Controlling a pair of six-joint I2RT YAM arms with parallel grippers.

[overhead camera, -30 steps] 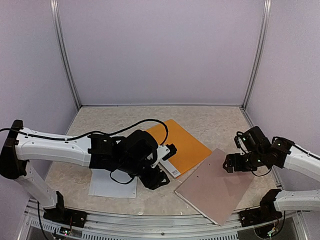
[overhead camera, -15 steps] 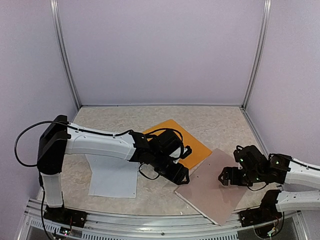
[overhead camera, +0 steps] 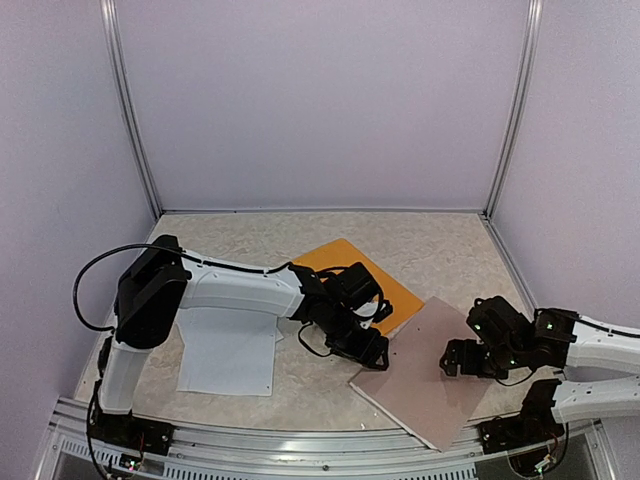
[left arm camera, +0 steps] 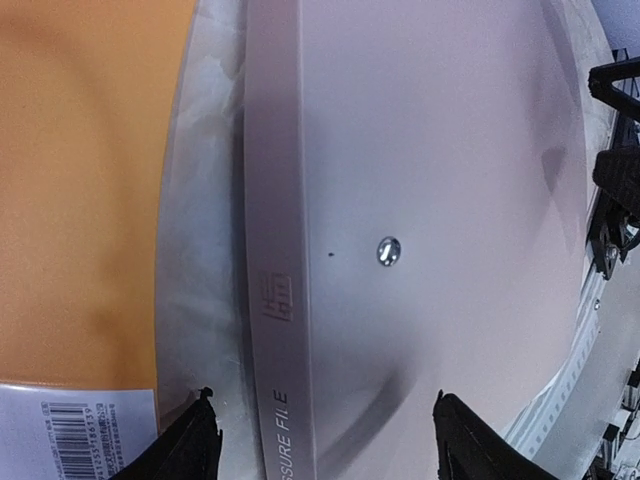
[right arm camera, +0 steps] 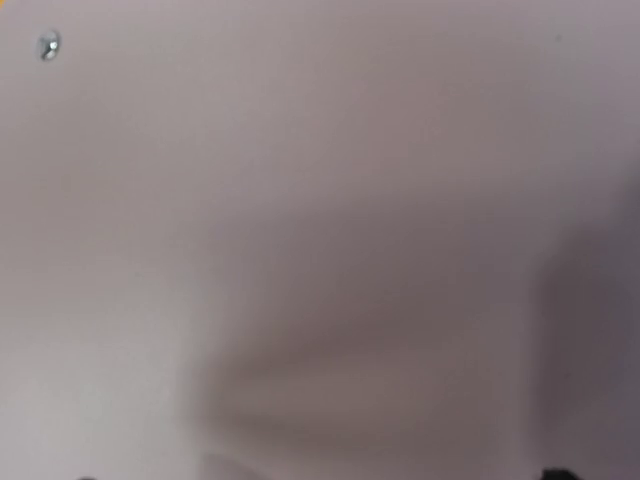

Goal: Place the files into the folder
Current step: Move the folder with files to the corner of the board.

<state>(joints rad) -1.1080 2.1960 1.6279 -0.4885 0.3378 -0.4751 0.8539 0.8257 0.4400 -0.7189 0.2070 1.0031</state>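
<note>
files flat on bench, near left, partly under my left arm | pressure file near right | my right gripper open, low over pressure file | my left gripper open, straddling pressure file's edge nearest folder | folder farther back, just beside pressure file, partly under my left arm

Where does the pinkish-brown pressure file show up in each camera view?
Top external: pressure file lower right of centre, tilted, beside the orange folder.
Left wrist: pressure file fills centre and right; folder at left.
Right wrist: pressure file fills the frame, blurred.
Shared landmark: the small metal rivet on it, in both wrist views.
</note>
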